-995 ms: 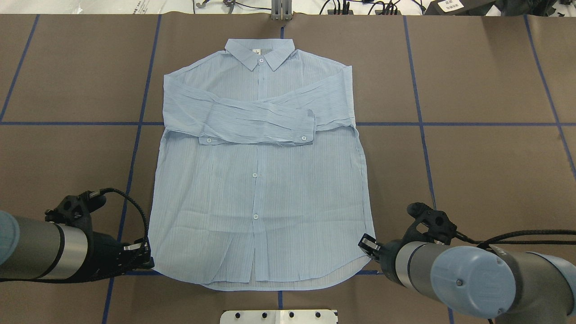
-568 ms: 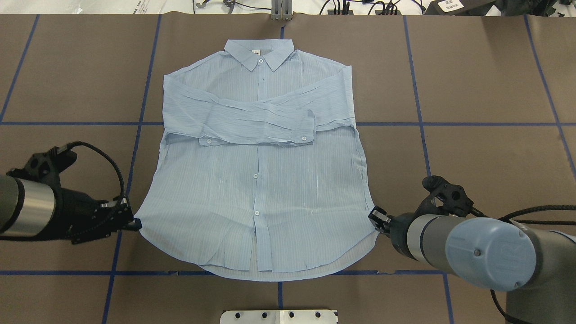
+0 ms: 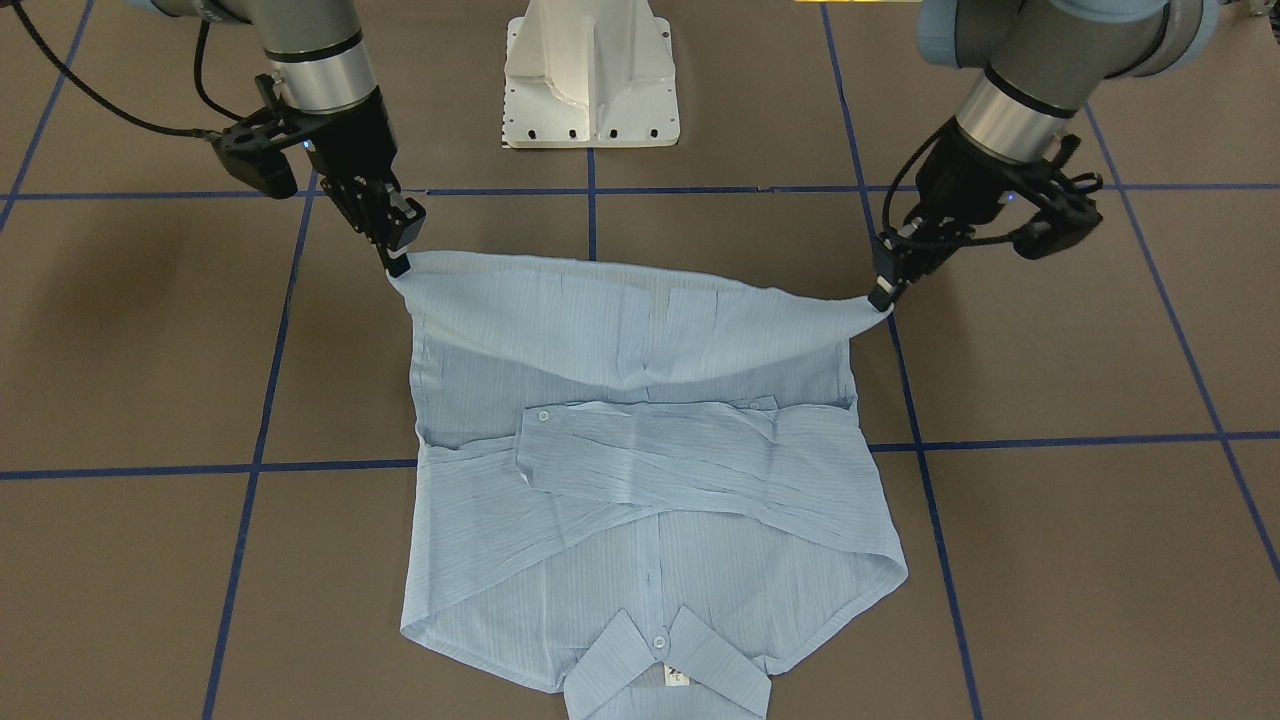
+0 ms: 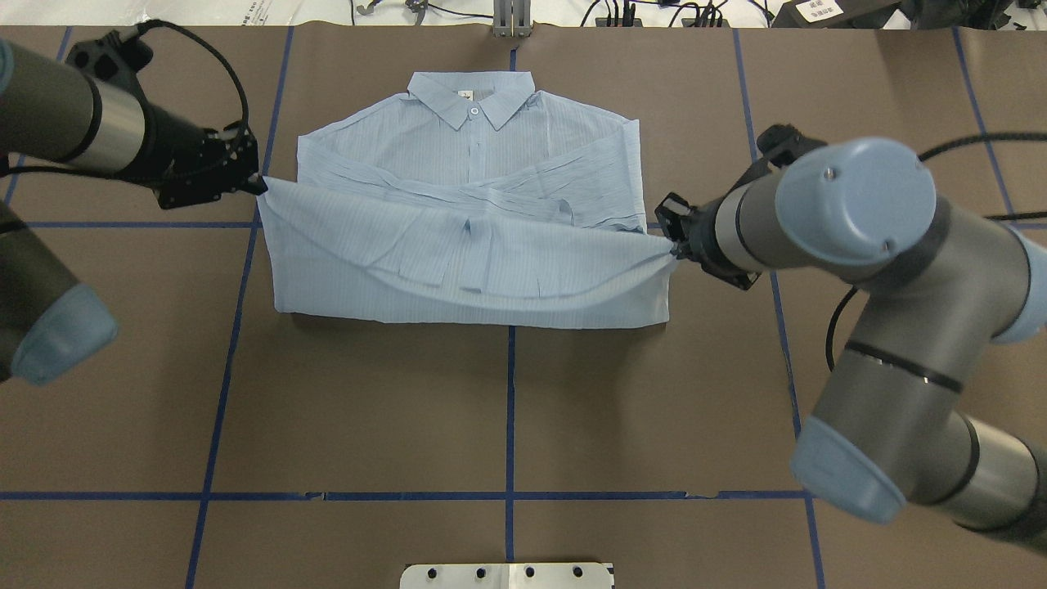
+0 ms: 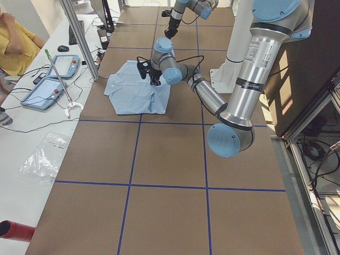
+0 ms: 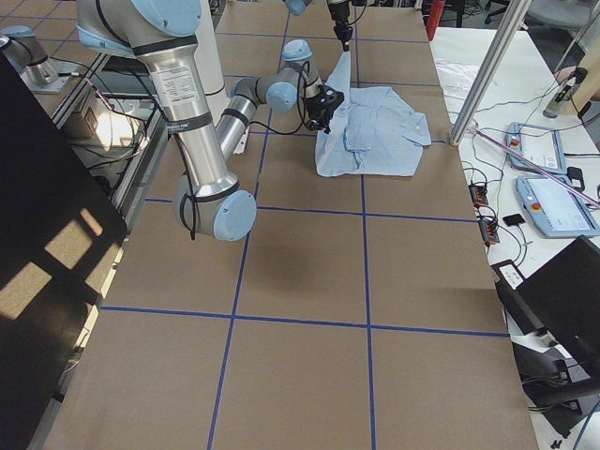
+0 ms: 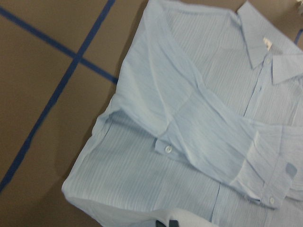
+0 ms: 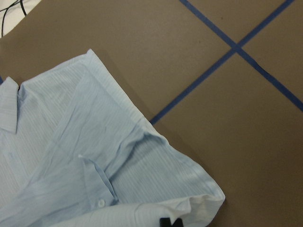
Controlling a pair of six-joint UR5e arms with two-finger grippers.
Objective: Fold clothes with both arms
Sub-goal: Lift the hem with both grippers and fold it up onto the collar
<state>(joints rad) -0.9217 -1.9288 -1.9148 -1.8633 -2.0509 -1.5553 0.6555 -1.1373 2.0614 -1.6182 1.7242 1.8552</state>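
The pale blue shirt [image 4: 466,270] lies face up on the brown table, its collar [image 4: 472,98] at the far side and both sleeves crossed over the chest. My left gripper [image 4: 255,184] is shut on the hem's left corner. My right gripper [image 4: 675,245] is shut on the right corner. Between them the hem hangs lifted and sagging over the crossed sleeves, with the lower half doubled back on itself. In the front-facing view the left gripper [image 3: 880,297] and the right gripper [image 3: 398,265] hold the hem stretched above the shirt [image 3: 640,480]. Each wrist view looks down on the shirt [image 7: 189,142] [image 8: 94,156].
The white pedestal base [image 3: 590,70] stands at the robot's side of the table. Blue tape lines [image 4: 509,409] grid the brown surface. A metal bracket and cables [image 4: 511,20] sit at the far edge. A person [image 5: 16,42] sits by a side bench with tablets.
Both grippers have lifted the hem corners and carried them away from the robot toward the collar. The shirt's lower half now folds over its middle.
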